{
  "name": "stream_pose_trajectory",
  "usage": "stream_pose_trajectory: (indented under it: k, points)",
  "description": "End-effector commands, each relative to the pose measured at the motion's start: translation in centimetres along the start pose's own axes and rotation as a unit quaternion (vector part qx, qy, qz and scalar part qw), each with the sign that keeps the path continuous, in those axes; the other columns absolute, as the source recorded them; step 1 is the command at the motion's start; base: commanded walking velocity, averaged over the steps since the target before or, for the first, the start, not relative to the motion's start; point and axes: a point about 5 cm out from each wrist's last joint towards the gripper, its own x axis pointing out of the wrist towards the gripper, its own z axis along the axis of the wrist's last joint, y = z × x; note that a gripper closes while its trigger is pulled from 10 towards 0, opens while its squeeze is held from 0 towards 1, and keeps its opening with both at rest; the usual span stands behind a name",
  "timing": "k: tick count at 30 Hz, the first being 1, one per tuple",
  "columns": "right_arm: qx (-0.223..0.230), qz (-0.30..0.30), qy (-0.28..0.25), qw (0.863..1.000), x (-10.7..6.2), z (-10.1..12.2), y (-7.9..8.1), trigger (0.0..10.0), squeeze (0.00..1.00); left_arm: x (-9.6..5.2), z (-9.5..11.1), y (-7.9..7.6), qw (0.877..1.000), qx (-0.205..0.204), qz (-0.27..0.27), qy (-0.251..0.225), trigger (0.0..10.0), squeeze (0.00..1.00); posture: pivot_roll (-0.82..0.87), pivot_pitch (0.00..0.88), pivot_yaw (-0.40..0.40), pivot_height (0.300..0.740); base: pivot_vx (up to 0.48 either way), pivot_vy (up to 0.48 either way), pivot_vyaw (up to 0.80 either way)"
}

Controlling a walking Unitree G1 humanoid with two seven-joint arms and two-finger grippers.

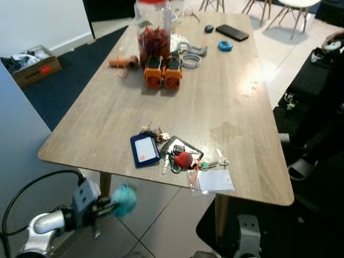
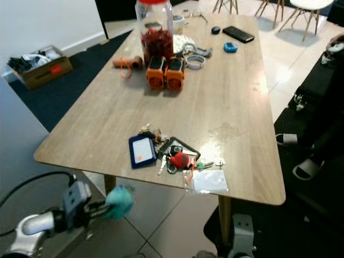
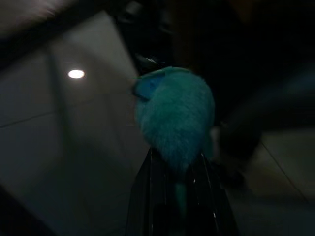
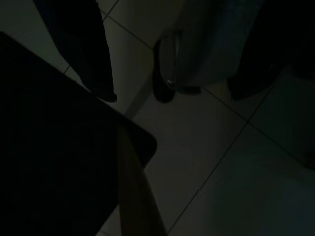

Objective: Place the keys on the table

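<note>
I saw the left gripper (image 1: pixel 110 204) low at my left, below the near edge of the surface (image 1: pixel 107 115), over the tiled floor (image 1: pixel 161 226). Its 2 fingers (image 3: pixel 142 196) were closed on the stem of a teal pompom (image 3: pixel 174 115), which stood out past the fingertips. Whether keys hung from the pompom I could not tell; the wrist view was dark and blurred.

On the surface, near its front edge, lay a separate bunch of keys (image 1: pixel 183 159) with a red fob, touching a blue card holder (image 1: pixel 144 149) on its left and a clear badge sleeve (image 1: pixel 215 181) on its right. The pompom was well apart from them, lower and to the left.

Farther back stood a jar (image 1: pixel 154 32) with a red lid, with 2 orange packs (image 1: pixel 163 72) just in front of it. A phone (image 1: pixel 232 32) lay near the far edge.

The right arm hung idle; I could not tell how its gripper stood. Its wrist view showed dark floor and a table leg (image 4: pixel 133 191).
</note>
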Motion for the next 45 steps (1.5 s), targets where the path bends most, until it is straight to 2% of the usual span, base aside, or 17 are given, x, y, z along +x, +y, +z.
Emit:
stream_pose_trajectory:
  k: [1,8,10,15,19,26,28,29,30,31,32,33,34,35,38,42,45]
  points:
    - [-0.001,0.003,0.007,1.000,-0.1,-0.4,0.1,10.0,0.00,-0.9,0.5,0.2,1.000,0.013,-0.020,-0.001,10.0,0.00,0.01,0.069,0.014,0.740,0.000,0.000,0.00]
    - [-0.004,0.004,0.004,1.000,0.0,-0.1,0.0,10.0,0.00,-2.5,2.3,0.5,0.997,0.045,-0.066,-0.010,10.0,0.00,0.02,0.064,0.008,0.740,0.000,0.000,0.00]
    - [-0.005,0.006,0.003,1.000,0.0,-0.1,-0.1,10.0,0.00,-2.9,3.7,1.1,0.996,0.052,-0.067,-0.029,10.0,0.00,0.02,0.060,0.003,0.740,0.000,0.000,0.00]
    - [-0.008,0.008,0.002,1.000,-0.1,-0.1,0.0,10.0,0.00,-2.9,5.6,1.9,0.993,0.074,-0.072,-0.052,10.0,0.00,0.02,0.054,-0.002,0.740,0.000,0.000,0.00]
    - [-0.011,0.011,-0.001,1.000,0.0,0.1,0.1,10.0,0.00,-1.6,9.7,3.3,0.988,0.087,-0.053,-0.119,10.0,0.00,0.02,0.052,-0.004,0.740,0.000,0.000,0.00]
    - [-0.015,0.013,-0.002,1.000,0.0,0.2,0.1,10.0,0.00,0.1,12.5,4.6,0.991,0.070,-0.014,-0.117,10.0,0.00,0.02,0.050,-0.003,0.740,0.000,0.000,0.00]
    - [-0.016,0.014,-0.002,1.000,0.0,0.1,0.2,10.0,0.00,1.1,13.5,5.1,0.991,0.054,0.012,-0.123,10.0,0.00,0.02,0.051,0.002,0.740,0.000,0.000,0.00]
    - [-0.016,0.014,-0.002,1.000,0.0,0.1,0.2,10.0,0.00,1.4,13.8,5.2,0.991,0.046,0.019,-0.125,10.0,0.00,0.02,0.051,0.002,0.740,0.000,0.000,0.00]
    - [-0.015,0.014,-0.003,1.000,0.0,0.1,0.2,10.0,0.00,2.0,14.0,5.8,0.991,0.040,0.054,-0.119,10.0,0.00,0.01,0.052,0.005,0.740,0.000,0.000,0.00]
    - [-0.015,0.014,-0.003,1.000,0.0,0.1,0.2,10.0,0.00,2.0,14.0,5.8,0.991,0.040,0.054,-0.119,10.0,0.00,0.01,0.052,0.005,0.740,0.000,0.000,0.00]
    - [-0.015,0.013,-0.003,1.000,0.0,0.1,0.2,10.0,0.00,2.7,14.3,6.5,0.988,0.036,0.098,-0.114,10.0,0.00,0.01,0.052,0.007,0.740,0.000,0.000,0.00]
    - [-0.015,0.013,-0.003,1.000,0.0,0.1,0.2,10.0,0.00,2.7,14.3,6.5,0.988,0.036,0.098,-0.114,10.0,0.00,0.01,0.052,0.007,0.740,0.000,0.000,0.00]
    - [-0.013,0.013,-0.003,1.000,-0.1,0.0,0.2,10.0,0.00,3.8,14.5,7.6,0.982,0.016,0.165,-0.094,10.0,0.00,0.01,0.051,0.009,0.740,0.000,0.000,0.00]
    - [-0.013,0.013,-0.003,1.000,-0.1,0.0,0.2,10.0,0.00,3.8,14.5,7.6,0.982,0.016,0.165,-0.094,10.0,0.00,0.01,0.051,0.009,0.740,0.000,0.000,0.00]
    - [-0.011,0.010,-0.004,1.000,-0.1,-0.1,0.0,10.0,0.00,5.1,14.5,7.6,0.979,-0.035,0.187,-0.066,10.0,0.00,0.00,0.050,0.013,0.740,0.000,0.000,0.00]
    - [-0.011,0.008,-0.004,1.000,-0.2,-0.1,0.0,10.0,0.00,5.8,14.6,7.4,0.976,-0.072,0.197,-0.057,10.0,0.00,0.00,0.049,0.014,0.740,0.000,0.000,0.00]
    - [-0.010,0.007,-0.005,1.000,-0.2,-0.1,0.0,10.0,0.00,6.1,14.4,6.9,0.981,-0.075,0.174,-0.043,10.0,0.00,0.00,0.050,0.015,0.740,0.000,0.000,0.00]
